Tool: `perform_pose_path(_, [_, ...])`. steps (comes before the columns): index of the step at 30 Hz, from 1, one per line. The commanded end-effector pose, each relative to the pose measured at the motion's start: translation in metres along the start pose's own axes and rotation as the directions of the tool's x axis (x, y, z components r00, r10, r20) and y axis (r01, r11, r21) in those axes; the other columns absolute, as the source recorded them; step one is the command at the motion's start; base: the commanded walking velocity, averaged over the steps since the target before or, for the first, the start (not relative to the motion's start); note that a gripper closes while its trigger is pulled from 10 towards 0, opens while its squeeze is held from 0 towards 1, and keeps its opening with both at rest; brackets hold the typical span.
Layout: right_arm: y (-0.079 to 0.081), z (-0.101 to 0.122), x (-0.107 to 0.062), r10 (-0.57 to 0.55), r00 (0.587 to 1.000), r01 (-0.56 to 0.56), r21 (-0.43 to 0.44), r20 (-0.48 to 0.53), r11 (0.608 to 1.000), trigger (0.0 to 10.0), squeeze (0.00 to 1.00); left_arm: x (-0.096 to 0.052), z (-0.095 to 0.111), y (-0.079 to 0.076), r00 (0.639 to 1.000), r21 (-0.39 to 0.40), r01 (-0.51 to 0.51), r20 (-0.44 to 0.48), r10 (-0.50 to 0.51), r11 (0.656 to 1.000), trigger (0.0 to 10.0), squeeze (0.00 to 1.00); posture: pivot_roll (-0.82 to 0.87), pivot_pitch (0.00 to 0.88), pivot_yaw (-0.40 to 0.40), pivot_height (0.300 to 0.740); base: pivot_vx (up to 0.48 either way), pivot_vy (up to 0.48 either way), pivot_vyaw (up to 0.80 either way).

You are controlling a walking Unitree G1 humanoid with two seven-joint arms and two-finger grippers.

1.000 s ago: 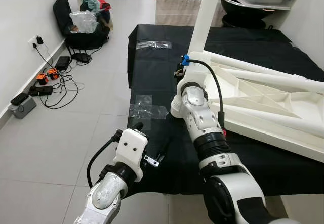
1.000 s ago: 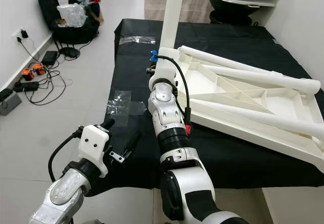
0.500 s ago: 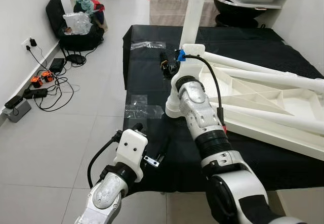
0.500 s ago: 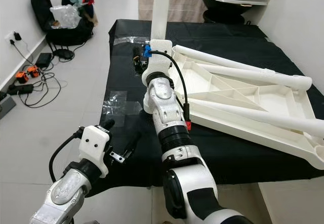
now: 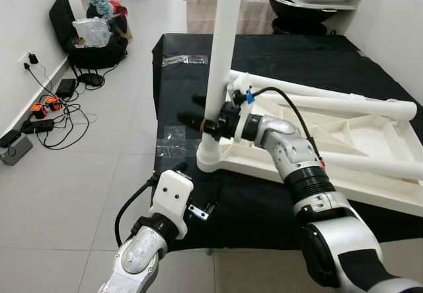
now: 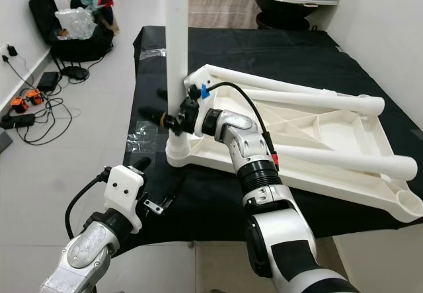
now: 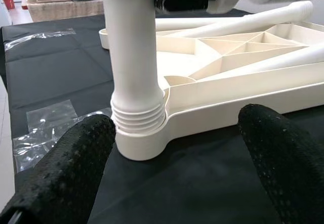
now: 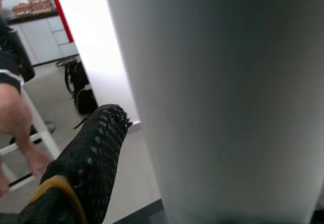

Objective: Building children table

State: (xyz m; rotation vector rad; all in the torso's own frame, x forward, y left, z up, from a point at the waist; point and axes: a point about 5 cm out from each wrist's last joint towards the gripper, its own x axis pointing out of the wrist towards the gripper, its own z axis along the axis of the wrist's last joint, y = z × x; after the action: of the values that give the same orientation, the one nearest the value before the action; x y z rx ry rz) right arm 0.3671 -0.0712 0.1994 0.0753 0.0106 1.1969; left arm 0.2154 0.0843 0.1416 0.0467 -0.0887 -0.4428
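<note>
At tabletop corner, right pincer (image 5: 198, 120) is open around upright leg (image 5: 221, 55); left pincer (image 5: 198, 194) hovers low, spread, empty.

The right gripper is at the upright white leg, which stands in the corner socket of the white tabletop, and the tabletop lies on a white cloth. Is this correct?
One detail is wrong: the cloth under the tabletop is black, not white, as the left eye view shows. The rest holds: the right gripper is at the upright white leg, which stands in the tabletop's corner socket.
</note>
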Motion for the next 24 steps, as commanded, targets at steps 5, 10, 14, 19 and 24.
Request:
perform_pose_path(5, [0.004,0.003,0.014,0.034,0.999,-0.034,-0.043,0.005,0.999,0.0,0.0,-0.001,-0.002,-0.002,1.0,-0.006,0.004,-0.007,-0.004,1.0,10.0,0.0,0.08,0.012,-0.095,0.74,0.0,0.0,0.0])
perform_pose_path(10, [-0.002,0.007,0.016,-0.098,0.994,0.101,-0.049,0.047,0.994,0.0,0.0,-0.001,-0.002,-0.002,1.0,-0.006,0.004,-0.007,-0.004,1.0,10.0,0.0,0.08,0.011,-0.096,0.74,0.0,0.0,0.0])
perform_pose_path(14, [-0.011,0.008,0.015,-0.278,0.957,0.282,-0.037,0.078,0.959,0.0,0.0,0.0,-0.002,-0.002,1.0,-0.004,0.005,-0.006,-0.005,1.0,10.0,0.0,0.08,0.015,-0.095,0.74,0.0,0.0,0.0])
perform_pose_path(19, [-0.024,0.005,0.01,-0.528,0.847,0.531,-0.045,0.062,0.846,0.0,0.0,0.0,-0.002,-0.001,1.0,-0.002,0.003,-0.006,-0.003,1.0,10.0,0.0,0.07,0.019,-0.092,0.74,0.0,0.0,0.0])
perform_pose_path(24, [-0.037,0.001,-0.012,-0.888,0.458,0.888,-0.062,0.043,0.455,0.0,0.0,0.0,-0.002,0.0,1.0,0.0,0.002,-0.006,-0.002,1.0,10.0,0.0,0.07,0.023,-0.088,0.74,0.0,0.0,0.0])
